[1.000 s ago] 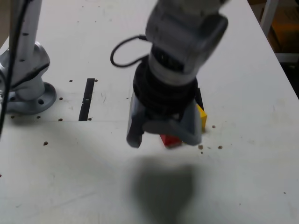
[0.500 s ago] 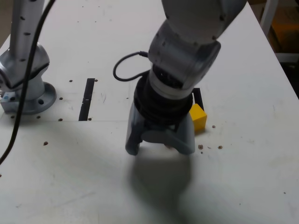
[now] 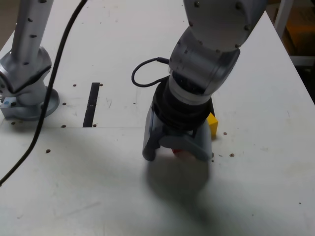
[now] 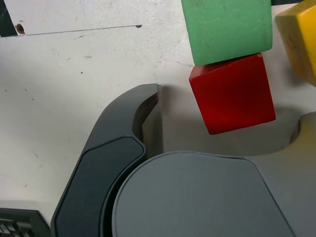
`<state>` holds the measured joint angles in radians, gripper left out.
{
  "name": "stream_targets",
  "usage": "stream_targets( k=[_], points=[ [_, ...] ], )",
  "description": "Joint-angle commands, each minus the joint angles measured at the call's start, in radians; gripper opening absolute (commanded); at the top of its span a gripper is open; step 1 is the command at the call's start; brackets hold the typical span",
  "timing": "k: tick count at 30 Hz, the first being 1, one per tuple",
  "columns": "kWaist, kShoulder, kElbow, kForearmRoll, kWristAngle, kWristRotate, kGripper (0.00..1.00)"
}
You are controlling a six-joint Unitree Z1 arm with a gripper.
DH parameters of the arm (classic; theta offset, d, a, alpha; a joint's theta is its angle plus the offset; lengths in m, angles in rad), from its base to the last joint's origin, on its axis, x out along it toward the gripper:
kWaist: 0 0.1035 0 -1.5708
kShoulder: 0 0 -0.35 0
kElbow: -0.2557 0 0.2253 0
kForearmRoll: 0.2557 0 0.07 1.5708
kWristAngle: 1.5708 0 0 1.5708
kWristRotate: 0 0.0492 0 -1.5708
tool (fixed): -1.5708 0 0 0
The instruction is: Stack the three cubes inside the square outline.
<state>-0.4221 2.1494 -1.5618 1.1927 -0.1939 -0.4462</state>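
The gripper is seen low over the white table with its fingers spread wide and nothing pinched between them. In the wrist view, the red cube lies between the open jaws, touching the green cube, with the yellow cube just beside both. In the exterior view, only slivers of the red and yellow cubes are shown behind the gripper, and the square outline is mostly hidden.

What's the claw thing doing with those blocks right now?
Gripper open, low over the red cube. Green cube touches red; yellow cube alongside. Nothing stacked. Arm hides the outline.
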Motion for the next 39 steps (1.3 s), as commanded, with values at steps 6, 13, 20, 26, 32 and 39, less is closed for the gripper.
stream_targets(
  k=[6, 13, 20, 26, 32, 39],
  points=[
    [0.021, -0.016, 0.033, 0.002, -0.002, 0.038, 0.93],
    [0.035, -0.019, 0.046, -0.010, -0.012, 0.085, 0.91],
    [0.044, -0.009, 0.040, -0.027, 0.003, 0.109, 0.87],
    [0.050, -0.007, 0.040, -0.014, 0.013, 0.117, 0.73],
    [0.055, 0.004, 0.031, -0.002, 0.026, 0.141, 0.61],
    [0.056, 0.014, 0.022, -0.005, 0.029, 0.152, 0.55]
  ],
)
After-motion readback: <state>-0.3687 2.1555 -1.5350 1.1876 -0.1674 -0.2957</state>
